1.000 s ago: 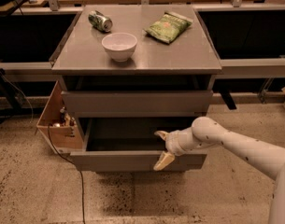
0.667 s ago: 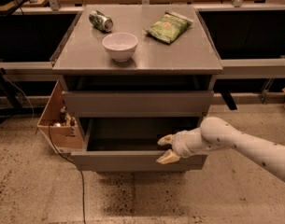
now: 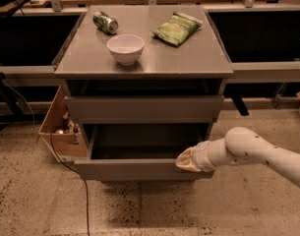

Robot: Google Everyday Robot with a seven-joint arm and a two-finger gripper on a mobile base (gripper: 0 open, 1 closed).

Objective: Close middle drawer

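Note:
The middle drawer [image 3: 135,169] is a wide grey drawer pulled well out of the grey cabinet [image 3: 144,58], and its dark inside shows. The uppermost drawer front [image 3: 143,108] sits above it, also pulled out. The lowest drawer is hidden under the open one. My gripper [image 3: 187,160], tan-covered on a white arm reaching in from the right, rests against the top edge of the middle drawer's front, right of its centre.
On the cabinet top stand a white bowl [image 3: 125,48], a tipped can [image 3: 105,22] and a green snack bag [image 3: 177,28]. A wooden box [image 3: 58,127] with a cable sits on the floor at the cabinet's left. Dark shelving runs behind.
My gripper has shifted slightly right and pressed closer onto the drawer front's top edge. The drawer is still about as far out as before.

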